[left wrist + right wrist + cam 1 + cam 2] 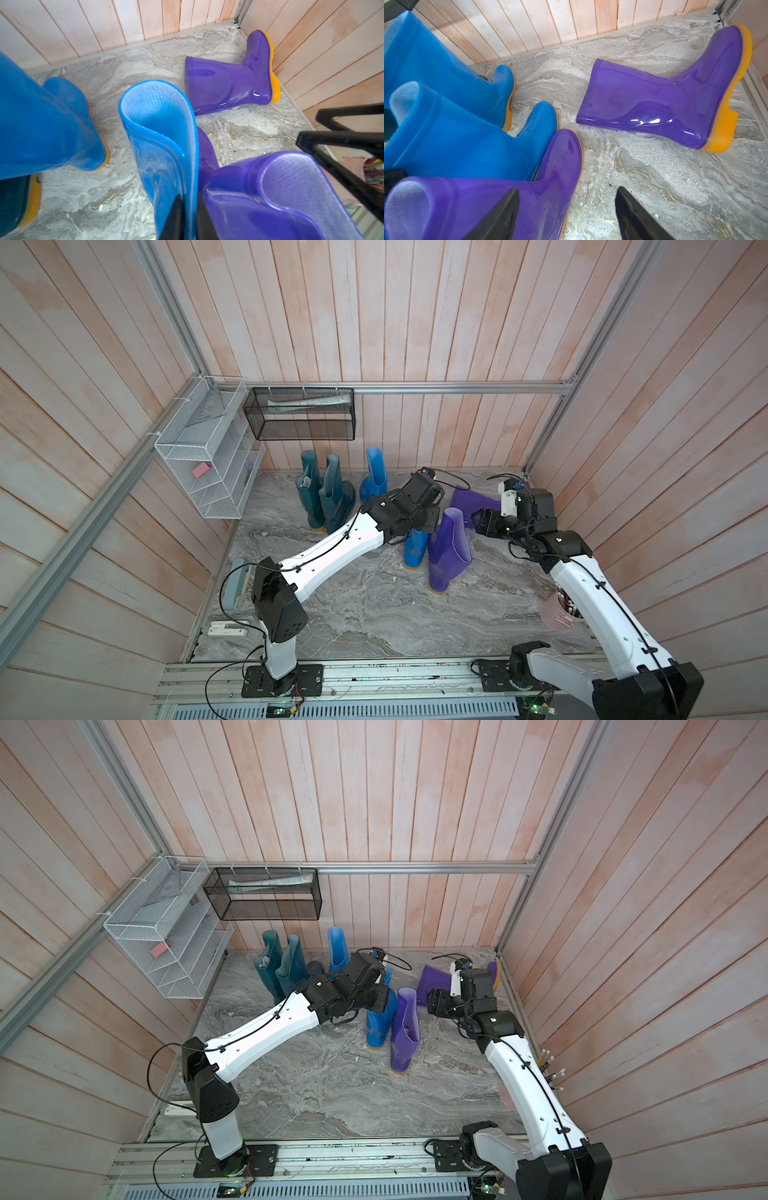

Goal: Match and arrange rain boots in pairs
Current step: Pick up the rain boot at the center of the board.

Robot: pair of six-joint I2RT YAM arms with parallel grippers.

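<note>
Two dark teal rain boots [309,493] [334,499] stand together at the back left, with a bright blue boot [374,475] upright to their right. A second blue boot [162,145] stands mid-floor, and my left gripper [190,218] is shut on its top rim. A purple boot [451,549] stands upright against that blue one. The other purple boot [660,108] lies on its side by the right wall. My right gripper [568,191] hangs open beside the upright purple boot, holding nothing.
A white wire rack [208,456] and a black mesh basket [299,414] hang on the back-left walls above the teal boots. A pink cup [559,612] of pens sits by the right wall. Wooden walls close in three sides of the marble floor [374,605].
</note>
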